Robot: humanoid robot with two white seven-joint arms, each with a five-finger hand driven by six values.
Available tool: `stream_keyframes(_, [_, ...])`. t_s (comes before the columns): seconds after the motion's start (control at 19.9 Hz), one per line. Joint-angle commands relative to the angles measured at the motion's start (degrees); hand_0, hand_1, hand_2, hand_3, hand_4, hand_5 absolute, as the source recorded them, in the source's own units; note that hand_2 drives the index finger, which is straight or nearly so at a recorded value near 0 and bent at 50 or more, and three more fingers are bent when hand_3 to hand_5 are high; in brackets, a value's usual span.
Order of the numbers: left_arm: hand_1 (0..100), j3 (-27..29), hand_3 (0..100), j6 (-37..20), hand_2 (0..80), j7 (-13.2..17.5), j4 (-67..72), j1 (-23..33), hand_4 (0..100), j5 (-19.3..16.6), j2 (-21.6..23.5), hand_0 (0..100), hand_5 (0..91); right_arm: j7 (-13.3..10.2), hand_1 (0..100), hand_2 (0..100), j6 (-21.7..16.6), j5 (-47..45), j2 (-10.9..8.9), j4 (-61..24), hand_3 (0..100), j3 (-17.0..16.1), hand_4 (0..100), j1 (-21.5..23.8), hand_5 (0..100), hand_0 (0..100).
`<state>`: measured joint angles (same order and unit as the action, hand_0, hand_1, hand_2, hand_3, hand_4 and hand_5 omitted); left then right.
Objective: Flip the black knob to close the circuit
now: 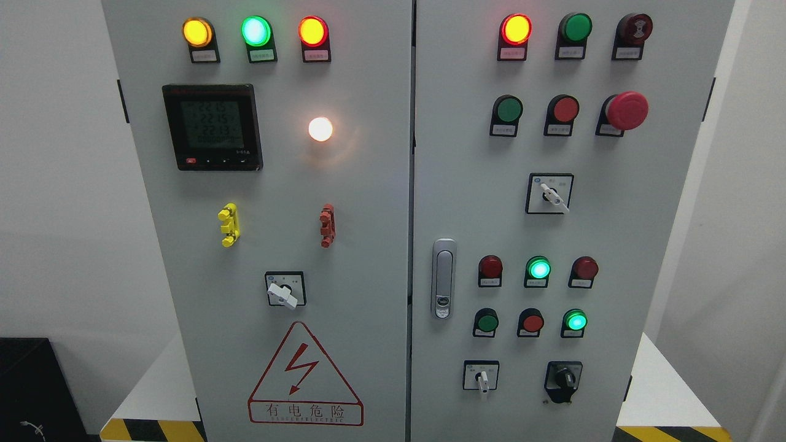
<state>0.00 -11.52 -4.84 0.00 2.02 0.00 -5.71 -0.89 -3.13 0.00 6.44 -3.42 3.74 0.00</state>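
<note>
A grey electrical cabinet point(368, 245) with two doors fills the head view, set against white walls. No robot hand or arm shows anywhere, so the state of the fingers cannot be told.

The left door point(184, 294) carries a black digital meter point(212, 127) with a lit green screen, and a red-bordered lightning warning triangle point(305, 376) near the bottom. Across its top sit three lit lamps: yellow point(197, 32), green point(256, 31) and red point(313, 31). A single white lamp point(320, 129) glows beside the meter. Lower down are a yellow terminal piece point(229, 224) and a red terminal piece point(328, 226), then one white-handled selector switch point(284, 290).

The right door point(645, 245) holds a silver latch handle point(443, 279) at its left edge, a red mushroom button point(626, 111), and rows of round lamps and buttons in red and green. Two more white-handled selectors are here, an upper selector point(551, 193) and a lower selector point(481, 376), making three in all.

The black knob point(563, 380) is the only one of its kind, at the lower right of the right door, just right of the lower selector. Nothing stands in front of it. Its grip appears to run roughly vertically, though dark on dark makes the exact pointing hard to read.

Yellow-and-black hazard tape point(150, 430) marks the floor at both bottom corners.
</note>
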Motion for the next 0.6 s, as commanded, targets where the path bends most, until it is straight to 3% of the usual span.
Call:
stream_keyframes(0.0, [0, -1.14, 0, 0.01, 0.0, 0.01, 1.23, 0.00, 0, -1.23, 0.00, 0, 0.0, 0.01, 24, 0, -0.03, -1.14, 0.07, -0.01, 0, 0.03, 0, 1.06, 0, 22])
stream_keyframes(0.55, [0, -1.14, 0, 0.01, 0.0, 0.01, 1.23, 0.00, 0, -1.23, 0.00, 0, 0.0, -0.08, 25, 0, -0.47, -0.79, -0.55, -0.88, 0, 1.70, 0, 1.23, 0, 22])
